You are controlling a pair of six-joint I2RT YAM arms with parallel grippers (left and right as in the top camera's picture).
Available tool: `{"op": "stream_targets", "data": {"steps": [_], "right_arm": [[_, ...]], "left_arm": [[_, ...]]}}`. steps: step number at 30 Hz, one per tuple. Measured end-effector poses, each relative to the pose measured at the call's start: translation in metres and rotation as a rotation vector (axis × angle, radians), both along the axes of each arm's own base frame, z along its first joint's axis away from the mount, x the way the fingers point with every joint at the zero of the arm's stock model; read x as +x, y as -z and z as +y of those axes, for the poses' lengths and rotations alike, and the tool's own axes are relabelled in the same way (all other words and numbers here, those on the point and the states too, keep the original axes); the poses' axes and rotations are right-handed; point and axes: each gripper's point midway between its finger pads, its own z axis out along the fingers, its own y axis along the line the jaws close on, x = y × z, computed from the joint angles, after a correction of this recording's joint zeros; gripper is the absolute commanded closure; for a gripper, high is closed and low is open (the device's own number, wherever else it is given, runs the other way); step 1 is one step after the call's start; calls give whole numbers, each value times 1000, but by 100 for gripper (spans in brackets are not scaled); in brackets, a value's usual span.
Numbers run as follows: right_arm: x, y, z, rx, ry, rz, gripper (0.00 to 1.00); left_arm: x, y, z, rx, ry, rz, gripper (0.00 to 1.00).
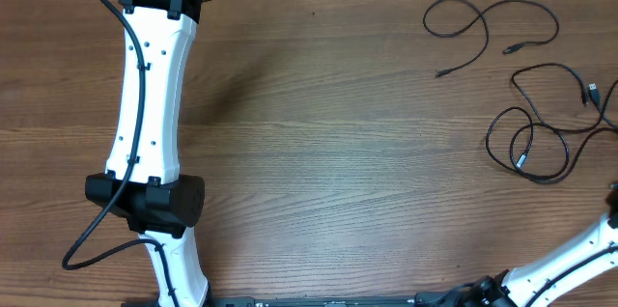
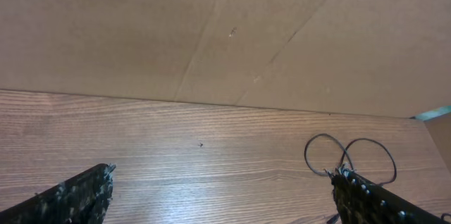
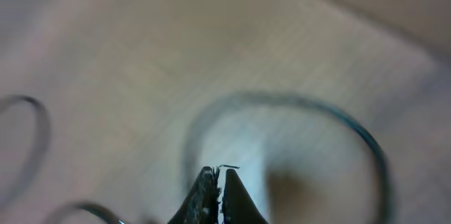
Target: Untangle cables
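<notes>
Cables sprawl across the far right part of a wood-grain table, seen from overhead, with two white robot arms based at its near edge. A lone cord lies nearest the back edge, curled into two loose loops, both of its small plug ends resting on bare wood. Just in front of it, the tangled cords overlap in a knot of loops that runs off the right edge of the picture, one plug end lying inside a loop.

The left arm reaches up the left side of the table, well apart from the cords. Its wrist camera shows the left tool released, its two dark fingers spread wide at the bottom corners of the view above bare wood. The lone cord lies beyond the right-hand finger, and a plain brown board stands behind the table.

The right arm enters from the lower right corner. Its wrist camera, badly blurred, shows the right tool clenched, fingertips pressed together, close over a loop of cable. A thin dark strand shows at the fingertips, but whether the tool pinches a cord cannot be told.
</notes>
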Motion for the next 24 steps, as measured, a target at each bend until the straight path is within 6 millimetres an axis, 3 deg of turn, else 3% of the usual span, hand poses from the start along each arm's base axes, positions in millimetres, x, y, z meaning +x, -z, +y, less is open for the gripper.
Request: {"op": "stream_targets", "data": {"steps": [1,2,5,8,18,21,24], "right_arm": [[12,-10,3,-23,-18,-21,89],[21,-17,6,-39,-33,-35,75],[40,-24,21,-56,-67,-39,22],[45,-16,38,-35,-83,1,0],[18,20,85,131,-107,203,0],[11,12,110,174,-133,257,0],[11,-11,136,186,-161,273,0]], "left_arm": [[0,0,0,0,0,0,0],[0,0,0,0,0,-1,0],[0,0,0,0,0,-1,0],[0,0,0,0,0,-1,0],[1,-2,0,-1,0,-8,1],[2,-4,0,4,3,-21,1],[5,-6,3,17,-10,-34,0]]}}
